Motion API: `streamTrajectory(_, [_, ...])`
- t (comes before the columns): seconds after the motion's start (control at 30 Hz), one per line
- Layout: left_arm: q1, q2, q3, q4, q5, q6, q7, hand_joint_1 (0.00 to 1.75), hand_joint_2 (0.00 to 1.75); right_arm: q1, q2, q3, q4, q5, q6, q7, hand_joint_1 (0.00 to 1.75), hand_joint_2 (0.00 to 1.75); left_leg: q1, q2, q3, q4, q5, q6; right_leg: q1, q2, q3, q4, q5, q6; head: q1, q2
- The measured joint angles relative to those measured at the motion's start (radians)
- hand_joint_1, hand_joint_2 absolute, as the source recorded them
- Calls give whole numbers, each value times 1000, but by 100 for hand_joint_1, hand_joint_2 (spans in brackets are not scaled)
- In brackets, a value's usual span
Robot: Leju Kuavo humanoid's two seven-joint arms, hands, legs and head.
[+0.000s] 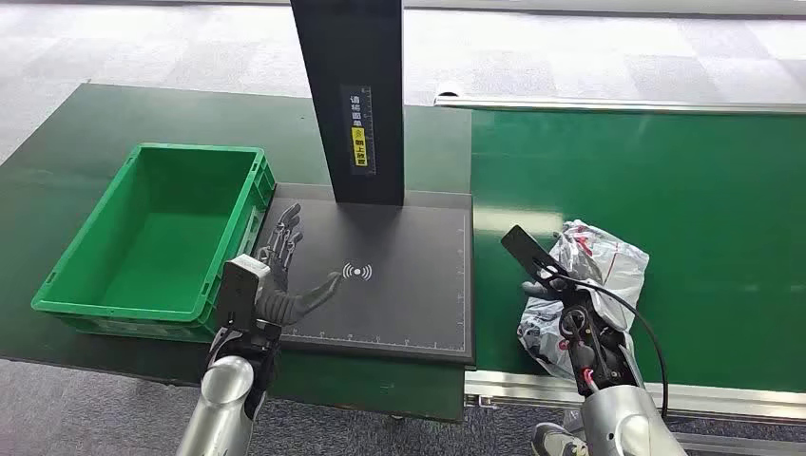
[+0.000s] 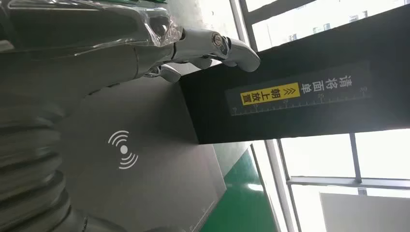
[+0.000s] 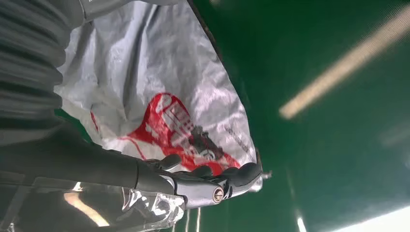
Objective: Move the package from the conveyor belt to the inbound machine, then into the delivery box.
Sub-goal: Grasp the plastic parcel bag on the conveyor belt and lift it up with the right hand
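Crinkled silver plastic marks the package (image 1: pixel 594 275), a soft mailer bag with red print that lies on the green conveyor belt (image 1: pixel 703 218), close to its near edge and just beside the inbound machine (image 1: pixel 399 275). The robot's right hand (image 1: pixel 546 275) is at the bag's near side; in the right wrist view its fingers (image 3: pixel 232 176) are open and extended along the bag's edge, though whether they touch it cannot be told. The left hand (image 1: pixel 285 275) hovers with fingers spread over the left part of the machine's dark scanning plate, holding nothing, near the white wireless symbol (image 1: pixel 357 273). The green delivery box (image 1: pixel 157 237) stands touching the plate's left edge.

The step in hand appears to be the first pickup: the bag is not yet off the belt. The next move likely calls for the right hand to secure a grip on the slack plastic, lift, and carry the bag left onto the plate beneath the black post (image 1: pixel 352 95). The loose film may slip or sag as it rises.
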Motion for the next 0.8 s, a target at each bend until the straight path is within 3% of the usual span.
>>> streamTrajectory(0.4, [-13,-1,1,29,11,-2,-9,0,175,-45,-29,1,159,1,47,-6,4,175,0,0,0,0,0,0,0,0,0,0,0,0,0,0])
streamTrajectory(0.53, [-17,-1,0,38,17,-2,-9,0,175,-69,-34,6,192,7,75,-9,175,175,0,0,0,0,0,0,0,0,0,0,0,0,0,0])
streamTrajectory(0.8, [-34,0,0,59,31,9,-13,0,175,-119,-44,17,246,3,110,-35,175,175,0,0,1,0,0,0,0,0,0,0,0,0,0,0])
